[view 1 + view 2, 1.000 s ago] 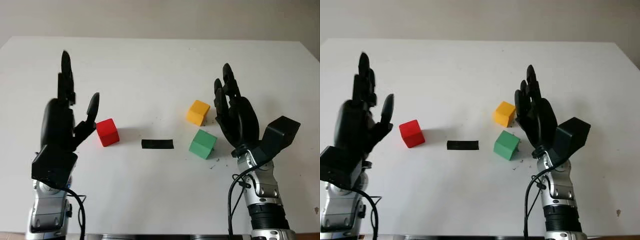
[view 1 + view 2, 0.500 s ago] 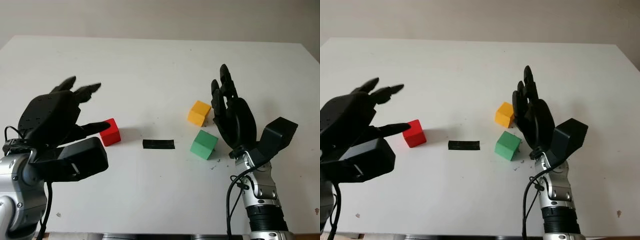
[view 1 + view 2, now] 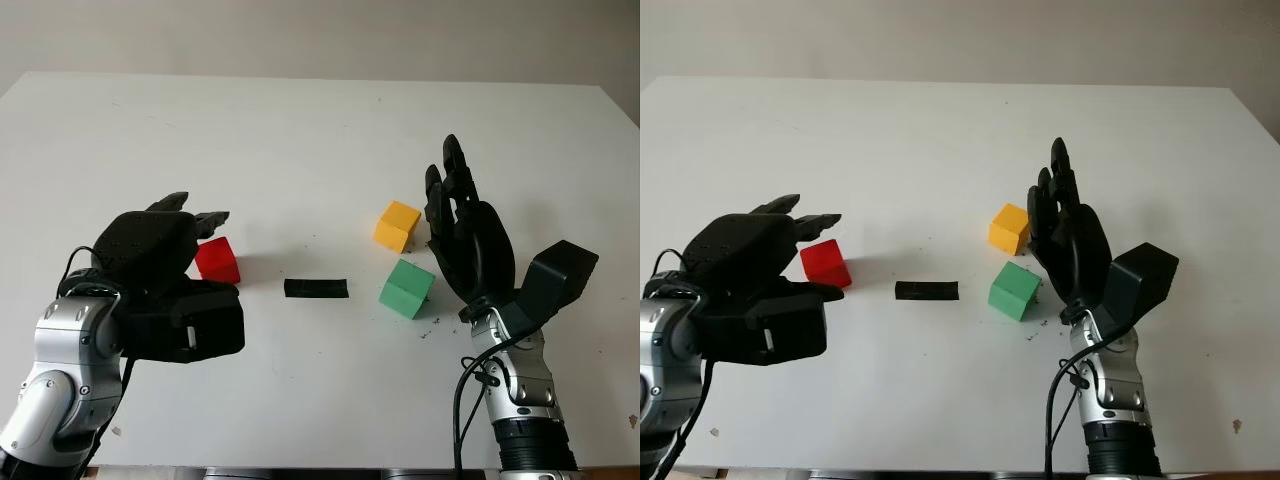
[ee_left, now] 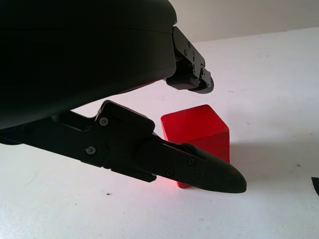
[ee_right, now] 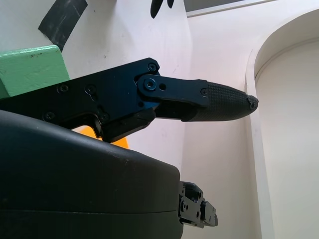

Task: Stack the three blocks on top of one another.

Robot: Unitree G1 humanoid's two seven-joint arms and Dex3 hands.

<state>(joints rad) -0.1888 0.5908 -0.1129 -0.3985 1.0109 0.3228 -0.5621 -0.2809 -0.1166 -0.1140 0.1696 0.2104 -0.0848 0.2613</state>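
Note:
A red block sits on the white table, left of centre. My left hand is low beside it, open, with one finger past the block's far side and the thumb along its near side; I cannot tell whether either touches the block. A yellow block and a green block lie close together on the right, the yellow one farther back. My right hand stands upright and open just to their right, holding nothing.
A short strip of black tape is stuck to the table between the red block and the green one. The table's far edge meets a pale wall.
My left hand dropped from an upright pose, rolled over and reached in around the red block. The right hand and all three blocks stayed where they were.

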